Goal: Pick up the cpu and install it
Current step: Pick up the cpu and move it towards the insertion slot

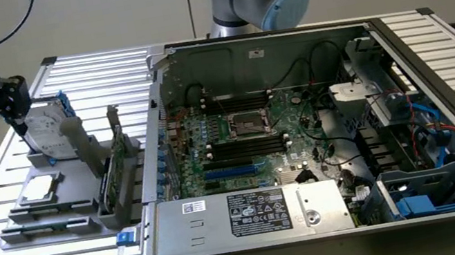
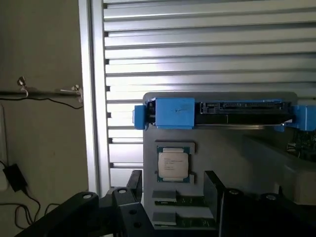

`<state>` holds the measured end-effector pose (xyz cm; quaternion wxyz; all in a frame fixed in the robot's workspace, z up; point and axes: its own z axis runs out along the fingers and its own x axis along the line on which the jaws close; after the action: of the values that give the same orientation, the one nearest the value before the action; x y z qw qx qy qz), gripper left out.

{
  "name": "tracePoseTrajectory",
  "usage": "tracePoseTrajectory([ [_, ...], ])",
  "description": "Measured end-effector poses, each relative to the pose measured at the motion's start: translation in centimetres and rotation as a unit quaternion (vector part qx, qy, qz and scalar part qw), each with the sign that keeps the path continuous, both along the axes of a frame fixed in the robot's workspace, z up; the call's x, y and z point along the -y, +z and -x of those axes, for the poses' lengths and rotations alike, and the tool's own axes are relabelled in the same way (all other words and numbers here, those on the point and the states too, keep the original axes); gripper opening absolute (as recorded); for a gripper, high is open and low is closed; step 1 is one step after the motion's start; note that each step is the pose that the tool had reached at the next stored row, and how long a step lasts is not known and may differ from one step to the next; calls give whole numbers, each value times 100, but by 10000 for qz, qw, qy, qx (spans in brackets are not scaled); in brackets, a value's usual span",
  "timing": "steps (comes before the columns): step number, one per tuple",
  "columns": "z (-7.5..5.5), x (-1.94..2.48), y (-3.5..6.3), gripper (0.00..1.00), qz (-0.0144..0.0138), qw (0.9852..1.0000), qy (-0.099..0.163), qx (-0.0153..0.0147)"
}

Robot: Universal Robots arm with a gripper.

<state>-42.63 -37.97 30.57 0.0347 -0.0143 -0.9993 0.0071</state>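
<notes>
Hard drive cut off at the edge, cpu printed label too small to read

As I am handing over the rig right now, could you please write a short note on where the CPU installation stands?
Gripper: open, empty, hovering above the grey parts tray, at the end where the silver hard drive with blue brackets stands.
Small square silver-topped cpu: lying flat in the tray, not gripped.
Done: nothing visible so far.
Left: picking up the cpu and installing it on the green motherboard inside the open computer case.
</notes>
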Motion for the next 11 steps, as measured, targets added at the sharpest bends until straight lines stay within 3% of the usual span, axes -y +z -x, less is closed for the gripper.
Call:
tracePoseTrajectory([
  [11, 1, -1, -201, 62, 1, 10000, -2, 1],
])
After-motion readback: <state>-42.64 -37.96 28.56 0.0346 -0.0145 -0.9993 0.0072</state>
